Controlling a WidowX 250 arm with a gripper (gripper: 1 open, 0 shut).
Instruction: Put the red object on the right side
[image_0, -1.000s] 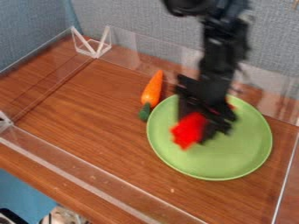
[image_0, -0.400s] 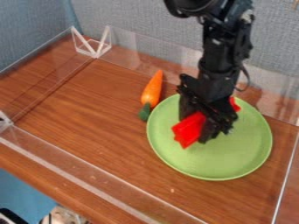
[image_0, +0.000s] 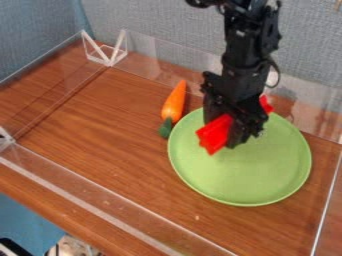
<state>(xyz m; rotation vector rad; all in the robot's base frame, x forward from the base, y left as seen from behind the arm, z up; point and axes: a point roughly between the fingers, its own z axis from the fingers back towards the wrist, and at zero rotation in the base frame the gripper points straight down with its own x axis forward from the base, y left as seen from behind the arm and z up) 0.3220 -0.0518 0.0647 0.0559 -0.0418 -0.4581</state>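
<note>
The red object (image_0: 215, 134) is a bright red block held in my gripper (image_0: 230, 128), which is shut on it and points straight down. The block hangs just above the left part of the green plate (image_0: 247, 165). My black arm rises from it toward the top of the view. A small red bit (image_0: 266, 103) shows behind the gripper, likely the block's far end. The fingertips are partly hidden by the block.
An orange carrot with a green tip (image_0: 173, 103) lies on the wooden table just left of the plate. A clear corner bracket (image_0: 103, 47) sits at the back left. Clear low walls (image_0: 80, 190) border the table.
My gripper has lifted the red object slightly off the plate and carried it up and back in the picture. The carrot and plate have not moved.
</note>
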